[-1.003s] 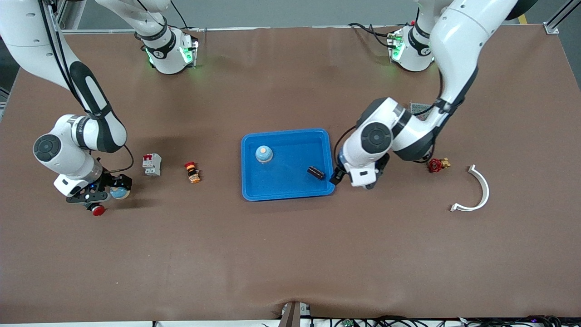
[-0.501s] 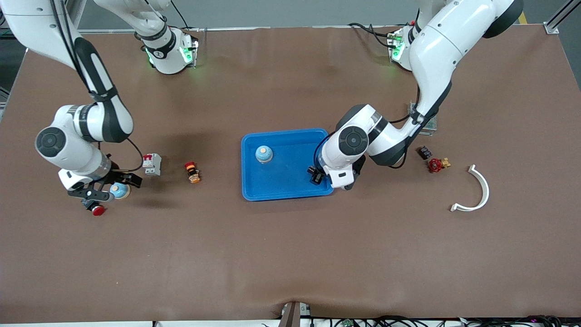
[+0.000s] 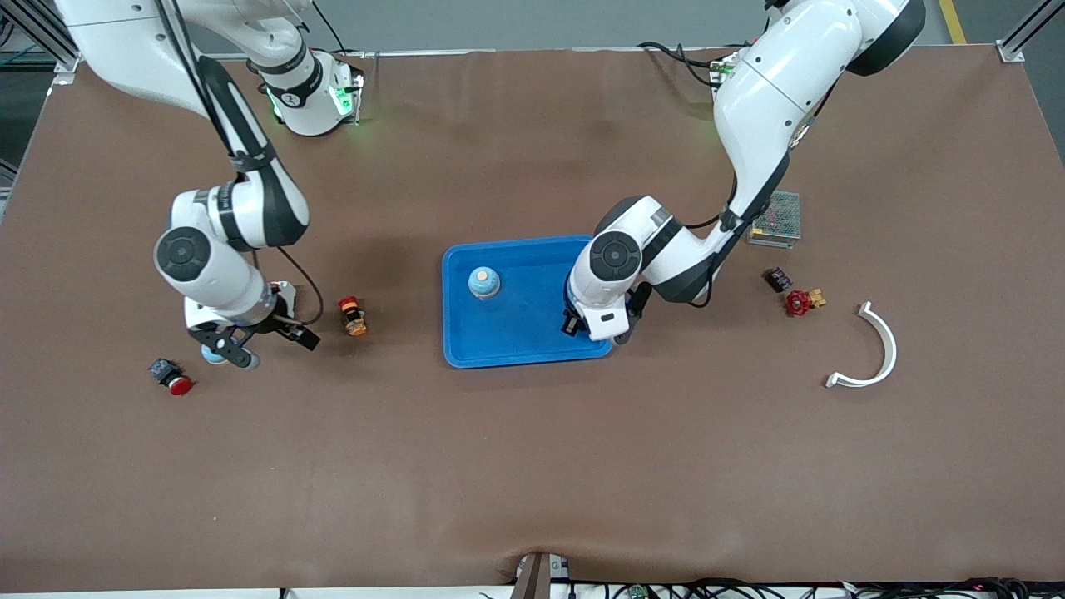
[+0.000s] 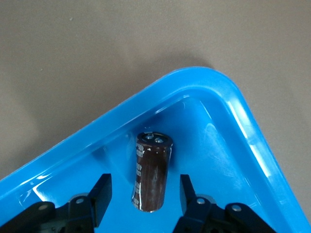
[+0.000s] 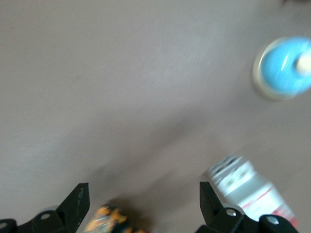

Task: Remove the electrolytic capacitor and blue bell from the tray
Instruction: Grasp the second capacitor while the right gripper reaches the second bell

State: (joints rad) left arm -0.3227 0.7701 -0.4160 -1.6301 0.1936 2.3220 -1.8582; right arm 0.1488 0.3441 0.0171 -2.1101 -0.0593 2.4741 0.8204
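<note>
the left gripper is spread open down in the blue tray, at the corner toward the left arm's end of the table and nearer the front camera. its fingers sit on either side of the capacitor with gaps showing, so it isn't squeezing anything. the capacitor is a dark brown cylinder lying on the tray floor close to the tray's curved corner wall. in the front view the wrist covers most of it.

one bell, blue with a tan knob, sits upright in the tray toward the right arm's end, well apart from the capacitor.

the right gripper is over the bare table near the right arm's end, fingers wide apart and holding nothing. a second blue bell sits on the table just under it, mostly hidden in the front view. a white breaker is close beside it, and an orange button sits between the breaker and the tray. a red push button lies nearer the front camera.

toward the left arm's end there's a red valve, a small dark part, a mesh box and a white curved bracket.
</note>
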